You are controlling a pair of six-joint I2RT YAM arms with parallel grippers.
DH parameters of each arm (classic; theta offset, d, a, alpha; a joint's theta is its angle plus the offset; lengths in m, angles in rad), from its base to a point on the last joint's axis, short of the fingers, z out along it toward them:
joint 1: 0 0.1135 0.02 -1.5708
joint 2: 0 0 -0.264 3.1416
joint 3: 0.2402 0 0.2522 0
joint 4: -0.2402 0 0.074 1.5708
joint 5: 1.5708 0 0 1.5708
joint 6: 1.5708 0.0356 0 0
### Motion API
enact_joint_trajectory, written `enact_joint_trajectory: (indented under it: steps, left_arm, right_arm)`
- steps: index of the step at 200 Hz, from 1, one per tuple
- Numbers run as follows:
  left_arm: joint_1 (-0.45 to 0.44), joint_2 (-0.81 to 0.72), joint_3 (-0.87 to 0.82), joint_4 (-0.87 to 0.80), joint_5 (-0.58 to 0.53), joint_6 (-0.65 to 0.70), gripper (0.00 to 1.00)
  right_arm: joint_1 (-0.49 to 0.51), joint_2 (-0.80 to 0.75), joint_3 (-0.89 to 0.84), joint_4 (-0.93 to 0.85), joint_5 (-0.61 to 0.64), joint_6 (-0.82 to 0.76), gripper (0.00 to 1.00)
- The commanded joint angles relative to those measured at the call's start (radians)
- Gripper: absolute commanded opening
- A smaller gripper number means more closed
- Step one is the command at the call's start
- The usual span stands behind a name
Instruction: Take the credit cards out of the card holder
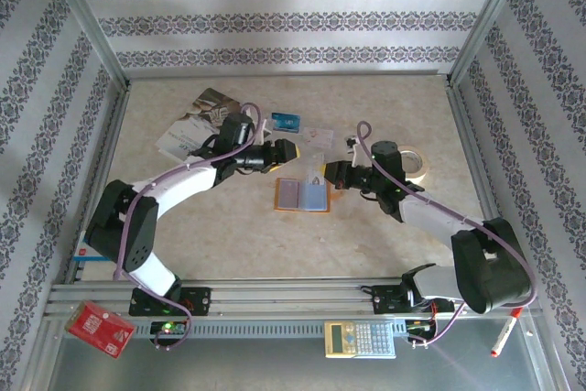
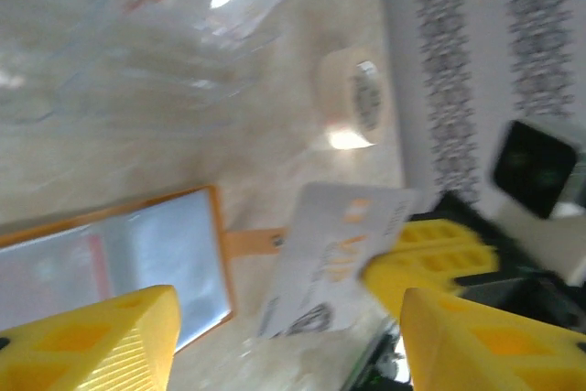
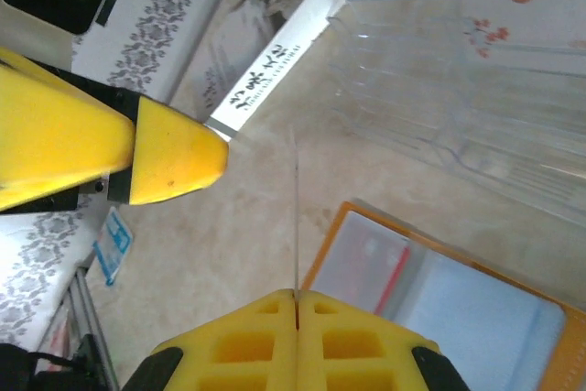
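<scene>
Pressed together at the bottom of the right wrist view, the right gripper (image 3: 296, 304) has its yellow ribbed fingers (image 3: 238, 345) clamped on a thin pale grey-white plastic card (image 3: 296, 199), seen there edge-on as a bare line. From the left wrist view the same card (image 2: 334, 258) stands tilted, gripped at one end, just beside the open orange bifold card holder (image 2: 110, 258) with its blue-grey clear pockets. The left gripper (image 2: 288, 327) is spread wide and holds nothing. The overhead view puts it close to the right gripper (image 1: 330, 173), both just beyond the holder (image 1: 302, 195) on the beige table (image 1: 229, 226). So slim a hold could let the card twist or slip free if it brushes the table or a left finger, and with the pincers this close a careless closing move could knock them together. A thin red strip edges a pocket of the holder. Nothing pins the holder down, so tugging at a card may drag the whole wallet along. A blue card (image 1: 286, 121) lies on the table farther back, apart from the holder. The left wrist picture is blurred: the pale card's print is unreadable, and I cannot tell whether its lower corner touches the table. Both wrist views cut the holder off at the frame edge, and what the second pocket holds is hard to make out through the lining.
</scene>
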Motion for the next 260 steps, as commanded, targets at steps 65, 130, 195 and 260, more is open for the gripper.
enact_joint_trajectory:
  steps: [65,130,195,260]
  left_arm:
    - [0.007,0.006,-0.079,0.356,0.159,-0.168,0.58]
    - [0.007,0.011,-0.060,0.417,0.196,-0.185,0.28]
    - [0.007,0.019,-0.057,0.504,0.202,-0.254,0.05]
    - [0.009,0.000,-0.059,0.465,0.139,-0.261,0.00]
  right_arm:
    - [-0.038,0.137,0.049,0.503,-0.193,0.437,0.00]
    - [-0.053,0.239,0.052,0.748,-0.247,0.634,0.00]
    - [-0.053,0.327,0.061,0.936,-0.253,0.792,0.00]
    - [-0.032,0.340,0.044,0.975,-0.222,0.854,0.19]
